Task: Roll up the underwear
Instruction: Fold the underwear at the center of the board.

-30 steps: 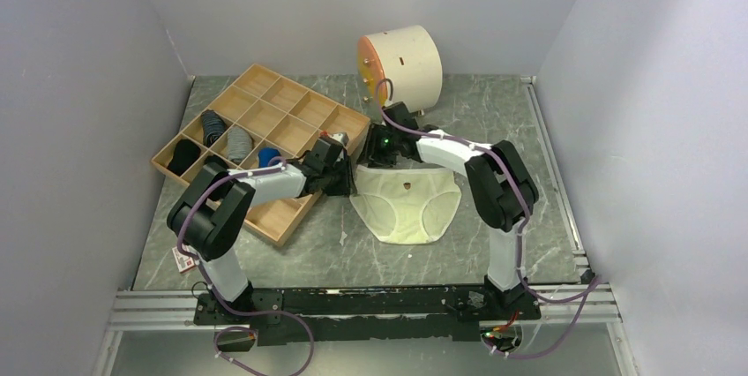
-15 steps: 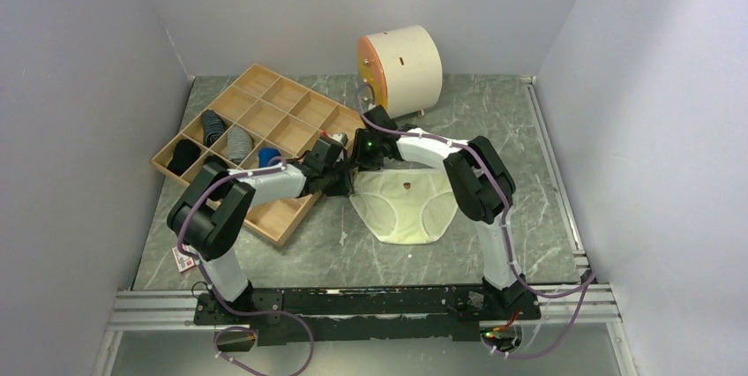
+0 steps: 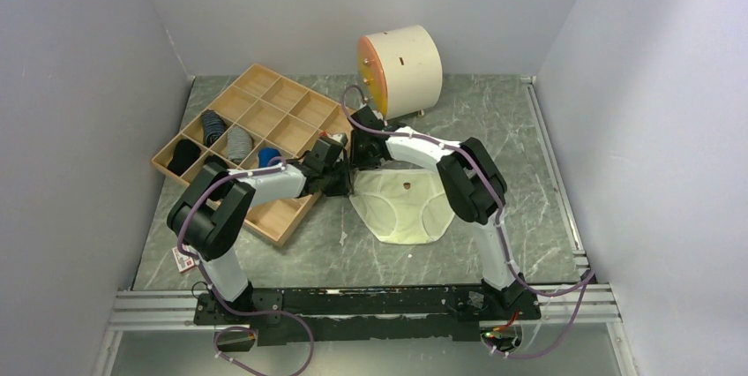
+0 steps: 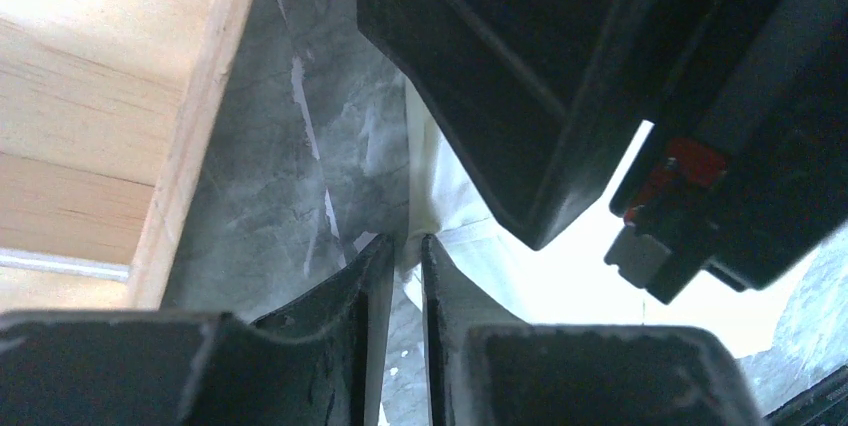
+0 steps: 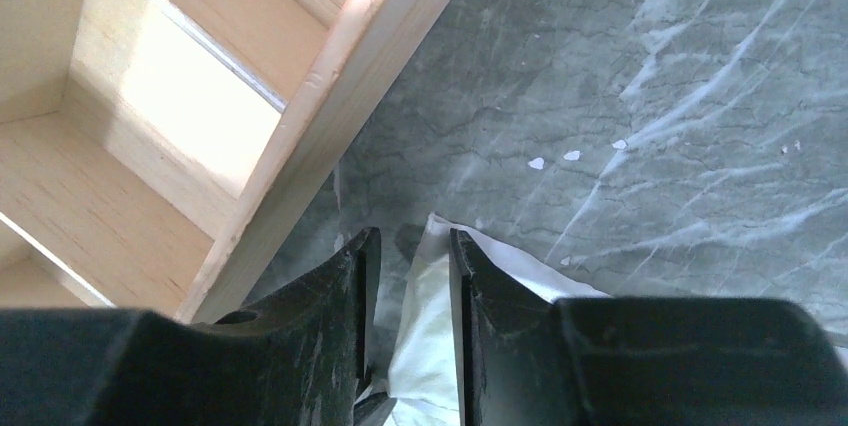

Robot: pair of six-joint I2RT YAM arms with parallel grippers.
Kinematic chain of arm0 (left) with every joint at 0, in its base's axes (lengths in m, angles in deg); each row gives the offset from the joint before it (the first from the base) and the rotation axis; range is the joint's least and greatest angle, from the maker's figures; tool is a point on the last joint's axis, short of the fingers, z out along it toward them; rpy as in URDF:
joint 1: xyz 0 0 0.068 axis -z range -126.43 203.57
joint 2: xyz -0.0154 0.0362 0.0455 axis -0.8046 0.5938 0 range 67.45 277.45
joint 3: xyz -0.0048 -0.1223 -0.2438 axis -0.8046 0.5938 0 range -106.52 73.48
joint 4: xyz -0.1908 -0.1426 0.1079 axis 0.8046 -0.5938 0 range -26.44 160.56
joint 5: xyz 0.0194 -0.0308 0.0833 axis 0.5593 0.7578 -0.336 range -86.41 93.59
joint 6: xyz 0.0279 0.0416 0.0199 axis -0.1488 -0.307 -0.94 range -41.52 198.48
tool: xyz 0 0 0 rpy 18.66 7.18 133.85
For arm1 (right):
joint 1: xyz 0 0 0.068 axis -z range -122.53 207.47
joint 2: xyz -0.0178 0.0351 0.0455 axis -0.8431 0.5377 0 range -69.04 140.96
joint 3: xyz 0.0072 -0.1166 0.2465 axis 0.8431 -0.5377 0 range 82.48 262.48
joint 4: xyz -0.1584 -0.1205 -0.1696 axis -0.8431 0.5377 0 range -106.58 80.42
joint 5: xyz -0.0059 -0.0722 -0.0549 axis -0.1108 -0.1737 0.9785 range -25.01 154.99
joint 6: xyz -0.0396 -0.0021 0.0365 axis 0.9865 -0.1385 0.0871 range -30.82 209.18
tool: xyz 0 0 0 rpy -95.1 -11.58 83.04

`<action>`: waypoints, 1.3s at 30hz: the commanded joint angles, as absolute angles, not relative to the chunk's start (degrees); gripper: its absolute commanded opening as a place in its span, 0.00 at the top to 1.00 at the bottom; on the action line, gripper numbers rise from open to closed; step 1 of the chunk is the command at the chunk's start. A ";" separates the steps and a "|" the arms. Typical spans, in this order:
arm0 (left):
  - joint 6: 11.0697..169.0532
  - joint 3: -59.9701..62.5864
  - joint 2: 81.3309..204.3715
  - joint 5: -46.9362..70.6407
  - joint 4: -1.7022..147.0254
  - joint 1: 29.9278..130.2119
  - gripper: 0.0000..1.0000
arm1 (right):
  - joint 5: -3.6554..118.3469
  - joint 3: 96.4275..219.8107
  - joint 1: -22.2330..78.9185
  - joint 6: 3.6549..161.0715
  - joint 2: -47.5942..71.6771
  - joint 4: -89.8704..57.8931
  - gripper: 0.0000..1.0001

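The cream underwear (image 3: 401,204) lies flat on the grey marble table, waistband at the far side. My left gripper (image 3: 341,184) is at its upper-left corner. In the left wrist view that gripper (image 4: 405,243) is nearly shut, with a bunch of the cloth (image 4: 560,286) between its tips. My right gripper (image 3: 363,157) is just beyond the same corner, close to the left one. In the right wrist view it (image 5: 410,236) is open, its fingers either side of the cloth's corner (image 5: 425,346), with bare table showing beside the left finger.
A wooden compartment tray (image 3: 265,102) with rolled socks (image 3: 212,124) sits just left of both grippers; its edge (image 5: 330,96) is close to the right fingers. A cream drum with an orange face (image 3: 401,67) stands behind. A small tag (image 3: 183,259) lies at the near left.
My right gripper has moved down and a little left at the upper-left corner. The left arm and the underwear have stayed in place.
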State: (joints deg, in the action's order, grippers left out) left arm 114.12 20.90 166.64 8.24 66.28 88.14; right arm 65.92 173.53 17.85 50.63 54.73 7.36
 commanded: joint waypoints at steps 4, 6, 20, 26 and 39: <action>114.71 23.39 166.43 8.10 65.25 88.11 0.75 | 71.93 177.49 16.21 51.66 58.04 12.50 0.76; 115.38 23.95 165.95 8.39 65.68 88.09 0.74 | 72.24 177.49 16.09 51.85 57.97 12.37 0.82; 116.67 24.32 165.94 8.66 67.10 88.11 0.62 | 69.78 179.08 16.23 51.73 57.79 11.63 1.00; 117.41 24.67 166.56 8.32 67.31 88.11 0.77 | 68.49 177.96 16.88 51.29 57.18 10.98 1.00; 113.13 18.50 160.13 10.82 62.86 88.09 0.95 | 57.41 172.06 21.49 49.36 48.18 4.43 1.00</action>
State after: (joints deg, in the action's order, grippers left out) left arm 115.93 22.78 164.94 9.39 67.03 88.09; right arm 62.07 174.51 19.12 51.00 55.40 8.45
